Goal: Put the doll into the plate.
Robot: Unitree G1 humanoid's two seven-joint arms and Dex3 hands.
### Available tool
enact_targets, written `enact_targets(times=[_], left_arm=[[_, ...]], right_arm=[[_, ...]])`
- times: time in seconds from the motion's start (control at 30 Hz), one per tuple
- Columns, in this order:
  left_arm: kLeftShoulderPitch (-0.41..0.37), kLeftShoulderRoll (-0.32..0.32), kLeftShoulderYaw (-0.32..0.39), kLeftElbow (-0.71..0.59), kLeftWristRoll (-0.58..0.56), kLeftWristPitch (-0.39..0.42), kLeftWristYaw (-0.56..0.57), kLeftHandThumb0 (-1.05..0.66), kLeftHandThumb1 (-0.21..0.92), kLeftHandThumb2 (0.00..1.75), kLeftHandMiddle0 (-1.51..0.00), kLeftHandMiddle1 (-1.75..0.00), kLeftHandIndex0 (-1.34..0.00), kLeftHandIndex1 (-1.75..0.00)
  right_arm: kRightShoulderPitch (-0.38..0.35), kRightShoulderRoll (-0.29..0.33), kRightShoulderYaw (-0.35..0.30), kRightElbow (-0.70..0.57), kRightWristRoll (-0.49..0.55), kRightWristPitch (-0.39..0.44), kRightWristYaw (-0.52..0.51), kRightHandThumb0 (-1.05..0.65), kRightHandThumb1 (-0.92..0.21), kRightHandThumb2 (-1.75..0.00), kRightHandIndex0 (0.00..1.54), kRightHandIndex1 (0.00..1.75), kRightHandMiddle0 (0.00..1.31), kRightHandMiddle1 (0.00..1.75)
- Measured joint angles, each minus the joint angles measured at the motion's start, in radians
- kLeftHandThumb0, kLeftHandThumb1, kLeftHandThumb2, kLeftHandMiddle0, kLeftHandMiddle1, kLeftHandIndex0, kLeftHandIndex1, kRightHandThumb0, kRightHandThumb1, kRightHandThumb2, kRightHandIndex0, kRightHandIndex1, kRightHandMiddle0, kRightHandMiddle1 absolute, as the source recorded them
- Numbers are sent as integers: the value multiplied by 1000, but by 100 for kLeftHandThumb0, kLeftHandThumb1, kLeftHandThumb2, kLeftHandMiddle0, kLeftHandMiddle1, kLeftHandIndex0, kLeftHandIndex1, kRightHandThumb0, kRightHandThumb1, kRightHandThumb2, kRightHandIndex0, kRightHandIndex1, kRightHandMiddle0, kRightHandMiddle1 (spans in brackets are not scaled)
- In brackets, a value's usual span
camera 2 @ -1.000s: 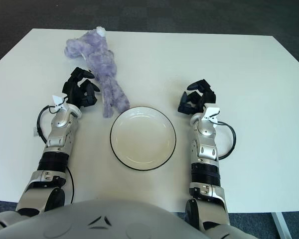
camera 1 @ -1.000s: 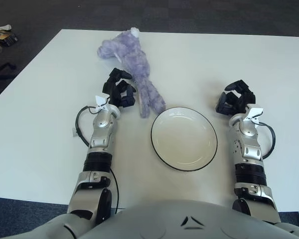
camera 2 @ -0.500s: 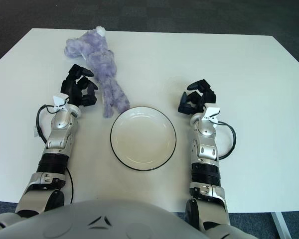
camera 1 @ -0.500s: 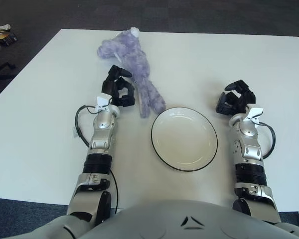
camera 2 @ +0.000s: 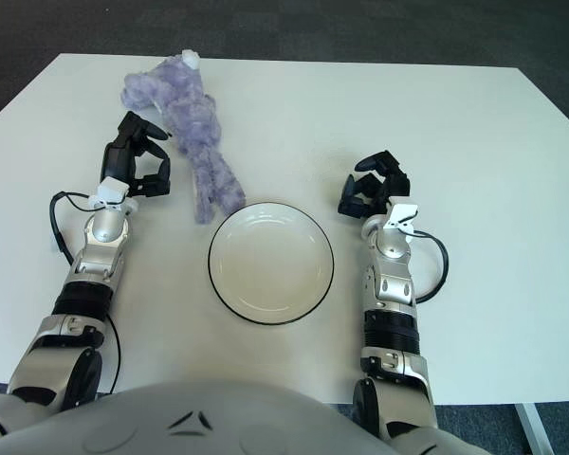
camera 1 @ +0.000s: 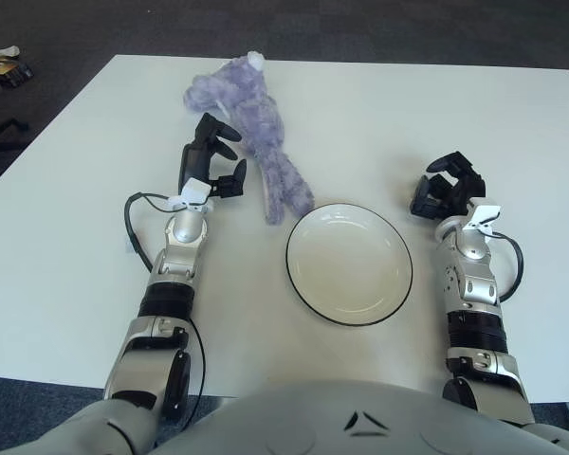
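Observation:
A purple plush doll (camera 1: pixel 254 128) lies on the white table at the far left-centre, its head away from me and its legs reaching toward the plate. A white plate with a dark rim (camera 1: pixel 349 263) sits empty in front of me. My left hand (camera 1: pixel 211 161) is raised just left of the doll's body, fingers spread and holding nothing. My right hand (camera 1: pixel 449 190) rests to the right of the plate, fingers curled and empty.
The white table (camera 1: pixel 95 237) runs to its far edge behind the doll, with dark carpet beyond. A black cable (camera 1: pixel 133 227) loops beside my left forearm. A dark object (camera 1: pixel 5 68) lies on the floor at the far left.
My left hand has moved left and away from me, alongside the doll's body, and its fingers have opened. The doll, plate and right hand have not moved.

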Motion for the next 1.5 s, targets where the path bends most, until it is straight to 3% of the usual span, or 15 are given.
enact_targets(times=[0.07, 0.17, 0.37, 0.5, 0.63, 1.07, 1.5], left_arm=[[-17, 22, -1, 36, 13, -29, 11, -1, 78, 66, -33, -149, -27, -175], [-33, 51, -1, 62, 29, -45, 20, -24, 88, 51, -20, -128, -26, -170], [-42, 89, -9, 53, 58, -45, 29, -34, 92, 50, -10, -110, -20, -174], [-46, 104, -18, 42, 75, -24, 29, -43, 63, 77, -11, -95, -4, -132], [-62, 118, -23, 50, 79, 4, 27, -46, 56, 83, -9, -89, -1, -116], [-149, 173, -42, 125, 75, 24, 1, -41, 39, 93, -2, -81, 0, -95], [-221, 196, -57, 166, 53, 82, -67, -33, 24, 102, 0, -62, 0, -72]], right_arm=[[-1, 0, 1, 2, 0, -2, 0, -1, -2, -162, 83, 175, 68, 160], [-2, 0, 1, 4, 0, -4, 0, -1, -1, -161, 84, 175, 70, 158], [-3, 0, 0, 6, 0, -4, -2, -1, -2, -160, 83, 175, 68, 159], [-3, -1, 0, 6, 0, -4, -2, -1, -4, -160, 82, 175, 66, 162], [-2, -3, 2, 1, 0, 0, 1, -1, -3, -161, 82, 175, 65, 164], [18, -12, 21, -38, 1, 6, 50, -1, -3, -160, 83, 175, 67, 160], [30, -17, 31, -54, 0, 20, 60, -1, -2, -159, 83, 175, 71, 155]])
